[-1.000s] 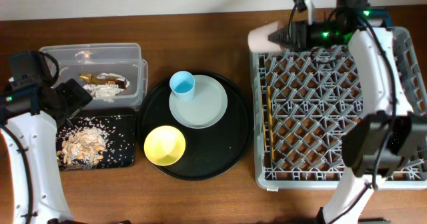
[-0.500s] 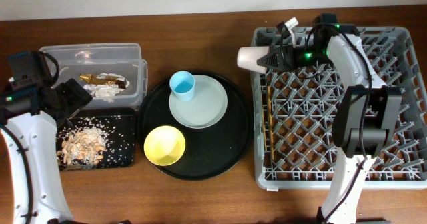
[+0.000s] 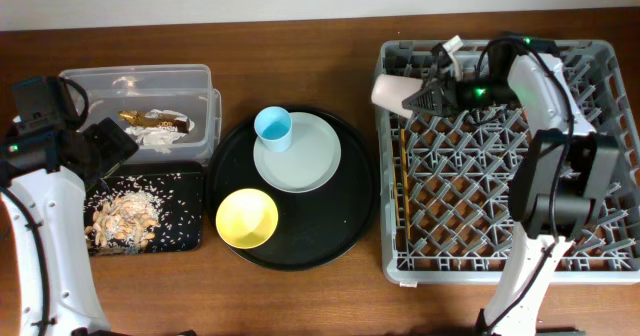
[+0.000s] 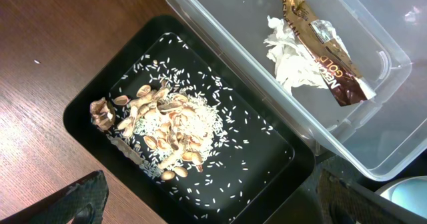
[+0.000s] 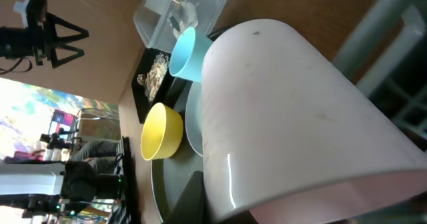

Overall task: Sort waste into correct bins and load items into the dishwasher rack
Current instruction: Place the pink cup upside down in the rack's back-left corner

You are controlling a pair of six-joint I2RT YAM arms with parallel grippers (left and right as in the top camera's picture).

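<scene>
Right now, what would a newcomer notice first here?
The pink cup, held sideways in the right arm's jaws at the far left corner of the big grey dishwasher rack. Next, the round black tray mid-table, carrying a light-blue cup on a plate and a yellow bowl. At left, food scraps sit in the shallow black tray and a foil wrapper lies in the clear tub.

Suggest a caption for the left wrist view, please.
Beige food scraps in black tray; gold foil wrapper in clear tub.
</scene>
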